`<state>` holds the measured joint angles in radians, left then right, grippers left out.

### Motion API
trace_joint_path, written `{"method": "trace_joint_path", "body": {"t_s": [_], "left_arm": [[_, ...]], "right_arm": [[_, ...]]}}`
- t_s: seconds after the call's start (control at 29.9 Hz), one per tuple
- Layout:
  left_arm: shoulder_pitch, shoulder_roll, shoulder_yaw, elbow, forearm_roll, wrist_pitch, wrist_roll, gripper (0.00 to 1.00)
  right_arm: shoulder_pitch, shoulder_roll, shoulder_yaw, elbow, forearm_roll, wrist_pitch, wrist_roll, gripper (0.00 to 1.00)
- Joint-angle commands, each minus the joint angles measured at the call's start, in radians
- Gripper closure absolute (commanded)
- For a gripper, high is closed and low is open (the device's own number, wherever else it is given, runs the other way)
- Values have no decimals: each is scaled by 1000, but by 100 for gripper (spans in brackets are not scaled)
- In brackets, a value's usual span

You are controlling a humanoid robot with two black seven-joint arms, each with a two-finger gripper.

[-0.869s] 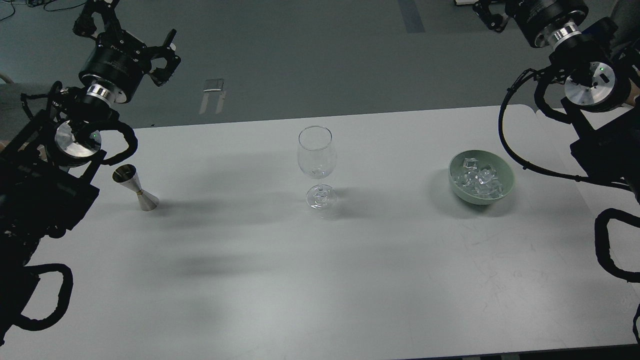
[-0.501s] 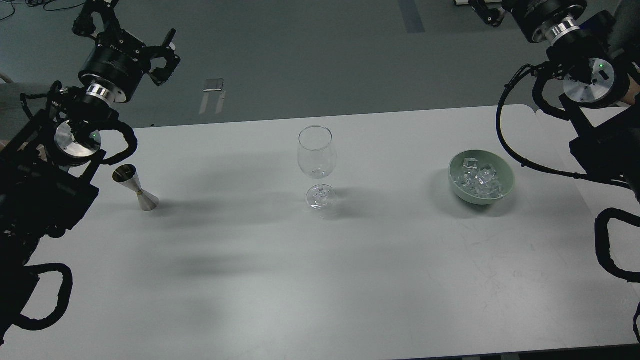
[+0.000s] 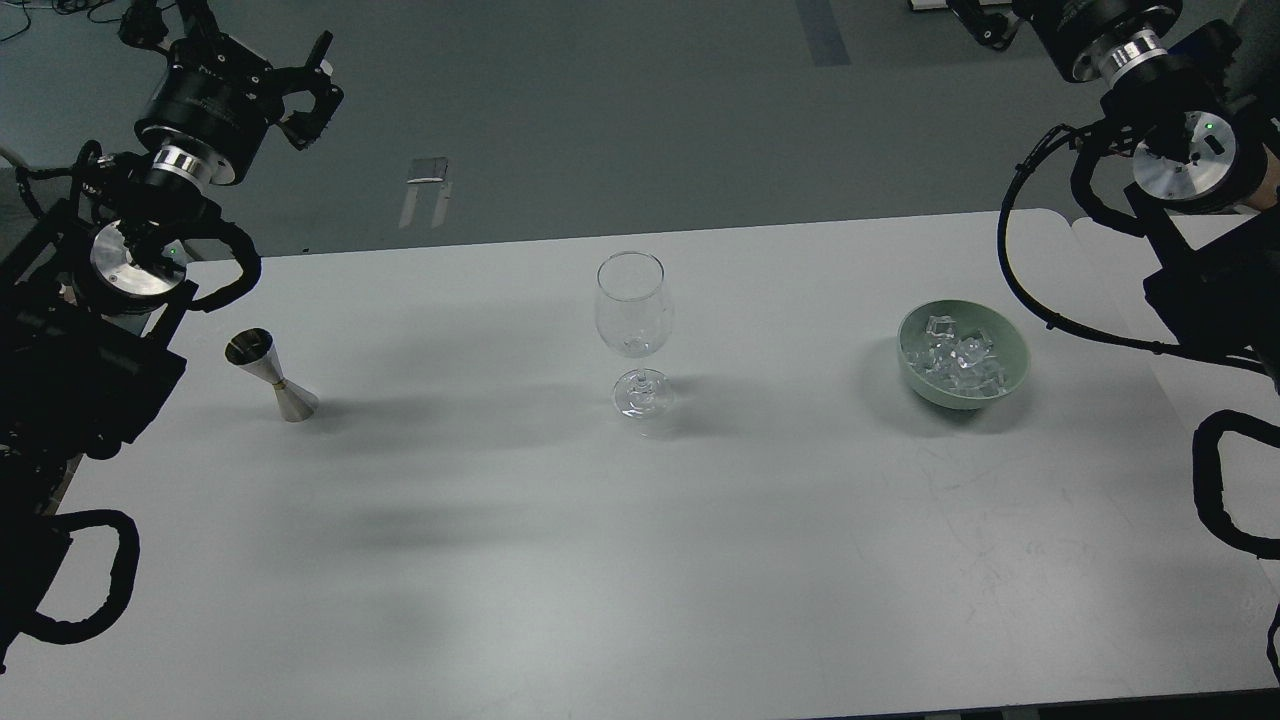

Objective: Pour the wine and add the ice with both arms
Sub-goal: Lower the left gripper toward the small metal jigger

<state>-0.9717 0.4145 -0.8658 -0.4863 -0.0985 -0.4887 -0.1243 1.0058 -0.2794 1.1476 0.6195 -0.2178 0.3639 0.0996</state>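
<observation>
Even, moderately bright overhead light. Soft, broad shadows lie across the white table [image 3: 640, 560], darkest left of centre. The picture is sharp, with faint glare on the wine glass [image 3: 633, 305].

One wine glass [image 3: 633, 330], one steel jigger [image 3: 270, 375] and one pale green bowl [image 3: 1012, 360] stand on the one white tabletop [image 3: 640, 560]. The bowl holds a handful of ice cubes [image 3: 955, 360], too jumbled to count exactly. Two black arms show, the left arm [image 3: 120, 270] and the right arm [image 3: 1190, 180].
</observation>
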Motion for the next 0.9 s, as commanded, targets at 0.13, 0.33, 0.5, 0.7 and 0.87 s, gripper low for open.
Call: {"method": "trace_joint_path", "body": {"t_s": [0.13, 0.33, 0.5, 0.7, 0.87], "left_arm": [[-7, 0, 8, 6, 10, 0, 3, 1], [-7, -11, 10, -9, 34, 0, 5, 1], [-13, -37, 10, -9, 36, 0, 17, 1], [-16, -45, 10, -8, 33, 0, 14, 1], [-18, -45, 7, -6, 33, 58, 5, 1]], "right_arm": [[2, -4, 6, -4, -2, -2, 3, 0], [1, -11, 3, -9, -8, -3, 6, 0], [-1, -24, 3, -15, -5, -2, 8, 0], [-1, -23, 4, -9, -2, 1, 6, 0], [4, -23, 6, -15, -3, -3, 8, 0]]}}
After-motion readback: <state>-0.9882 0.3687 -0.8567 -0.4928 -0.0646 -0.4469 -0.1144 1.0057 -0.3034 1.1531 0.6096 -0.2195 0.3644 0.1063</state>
